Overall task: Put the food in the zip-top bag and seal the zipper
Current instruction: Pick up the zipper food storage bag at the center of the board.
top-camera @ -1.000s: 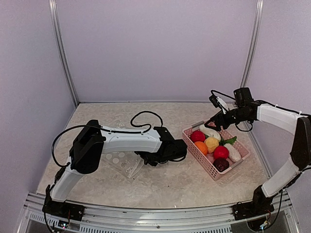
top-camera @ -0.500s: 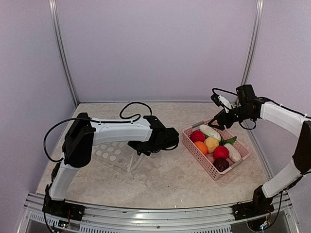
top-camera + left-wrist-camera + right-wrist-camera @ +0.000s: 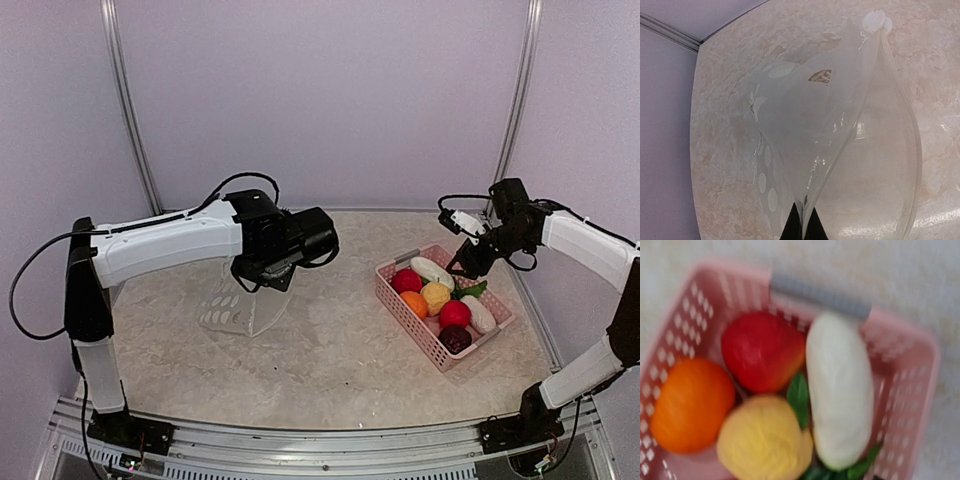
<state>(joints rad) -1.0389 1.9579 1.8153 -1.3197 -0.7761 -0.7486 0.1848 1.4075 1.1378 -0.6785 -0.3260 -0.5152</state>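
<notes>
1. Because the left pincer (image 3: 803, 221) is shut on its rim, the clear dotted plastic bag (image 3: 810, 115) hangs limp beneath.
2. Light, slippery film: hold the rim.
3. Right pincer (image 3: 465, 265), opening unclear: small toy food (image 3: 762, 350) below.

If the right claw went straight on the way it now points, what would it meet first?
The right claw would most likely meet the white oblong piece in the pink basket, or the red fruit beside it; depth is unclear.
</notes>
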